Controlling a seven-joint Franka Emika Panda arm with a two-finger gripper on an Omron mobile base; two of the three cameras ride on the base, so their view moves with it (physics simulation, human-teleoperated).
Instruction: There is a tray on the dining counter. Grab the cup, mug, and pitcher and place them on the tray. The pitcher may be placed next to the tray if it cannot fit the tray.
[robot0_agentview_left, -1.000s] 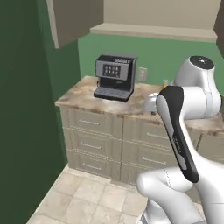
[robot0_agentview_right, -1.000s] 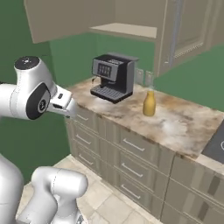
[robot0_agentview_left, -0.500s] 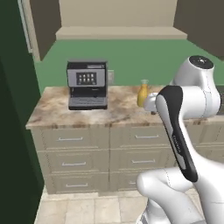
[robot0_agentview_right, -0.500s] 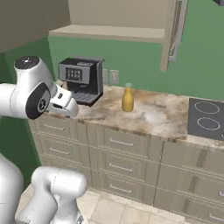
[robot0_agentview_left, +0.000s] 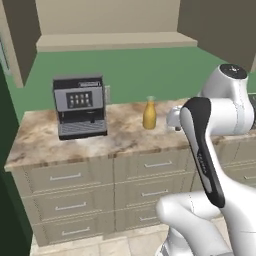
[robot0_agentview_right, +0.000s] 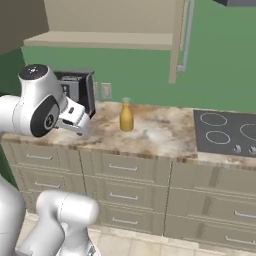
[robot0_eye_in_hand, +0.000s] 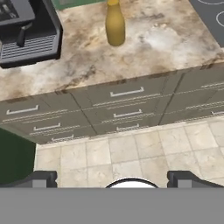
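Early in the task, by the look of it: nothing carried, nothing yet delivered. Pitcher (robot0_agentview_left: 149, 114) upright on the marbled table (robot0_agentview_left: 125, 137) with cream drawers, just beside the coffee machine (robot0_agentview_left: 80, 106) on the cooktop side, a clear gap between the two. Same pitcher (robot0_agentview_right: 126, 115) nearer to coffee machine (robot0_agentview_right: 80, 90) than cooktop (robot0_agentview_right: 226, 131), well apart from the latter. Seen from the hand, pitcher (robot0_eye_in_hand: 115, 24) far ahead across the floor tiles (robot0_eye_in_hand: 131, 148) and drawer fronts (robot0_eye_in_hand: 118, 107), coffee machine (robot0_eye_in_hand: 26, 30) off to its side. Gripper (robot0_eye_in_hand: 112, 179) empty, jaws spread wide apart, well short of the pitcher and still out over the floor. Left to do, judging from this: closing in on the pitcher, grasping it, carrying it to the tray; then cup and mug likewise.
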